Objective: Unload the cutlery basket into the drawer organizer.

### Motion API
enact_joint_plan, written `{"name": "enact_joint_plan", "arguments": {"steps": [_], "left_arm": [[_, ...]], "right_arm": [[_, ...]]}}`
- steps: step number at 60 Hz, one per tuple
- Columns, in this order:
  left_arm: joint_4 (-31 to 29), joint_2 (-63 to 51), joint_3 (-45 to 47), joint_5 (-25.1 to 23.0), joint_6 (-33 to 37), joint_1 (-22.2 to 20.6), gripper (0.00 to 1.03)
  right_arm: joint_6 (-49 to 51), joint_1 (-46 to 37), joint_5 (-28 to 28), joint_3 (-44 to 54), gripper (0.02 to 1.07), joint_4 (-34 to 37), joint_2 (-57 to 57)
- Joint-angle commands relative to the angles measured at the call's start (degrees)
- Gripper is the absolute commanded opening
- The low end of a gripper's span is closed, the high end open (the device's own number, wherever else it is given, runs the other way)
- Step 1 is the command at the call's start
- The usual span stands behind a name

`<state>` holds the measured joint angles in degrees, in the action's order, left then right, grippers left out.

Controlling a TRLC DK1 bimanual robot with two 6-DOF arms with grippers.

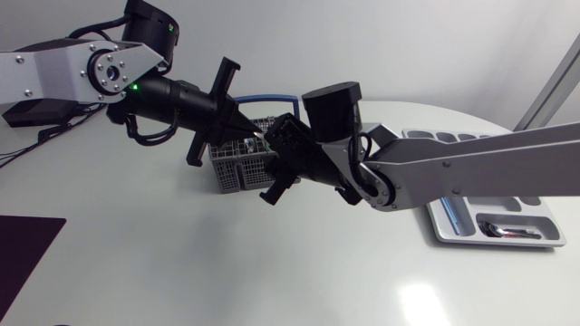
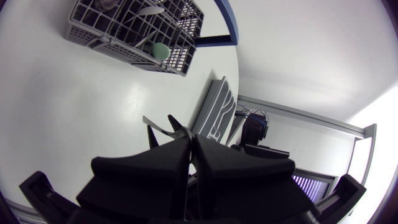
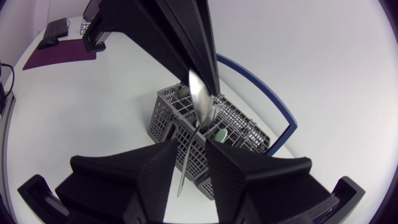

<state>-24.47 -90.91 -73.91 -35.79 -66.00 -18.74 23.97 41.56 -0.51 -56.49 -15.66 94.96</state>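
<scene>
Above the basket (image 3: 168, 118), our left end effector (image 2: 189, 138) pinches the spoon (image 3: 199, 93); our right end effector (image 3: 191, 149) gapes around its handle. If we release early, it could drop.

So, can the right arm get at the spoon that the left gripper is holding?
Probably yes. The left gripper pinches the spoon only at its bowl. The handle hangs between the open fingers of the right gripper, in front of the basket, and nothing seems in the way.
</scene>
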Motion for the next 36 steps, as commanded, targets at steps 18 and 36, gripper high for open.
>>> {"name": "enact_joint_plan", "arguments": {"steps": [18,36], "left_arm": [[0.65,-0.58,1.14,-1.91,-1.59,0.55,0.04],[0.65,-0.32,0.87,-4.2,-1.77,0.72,0.16]], "right_arm": [[-1.91,-0.34,-0.28,-2.49,0.08,0.63,2.25],[-3.05,-1.48,1.22,-3.19,0.08,2.83,2.43]]}}
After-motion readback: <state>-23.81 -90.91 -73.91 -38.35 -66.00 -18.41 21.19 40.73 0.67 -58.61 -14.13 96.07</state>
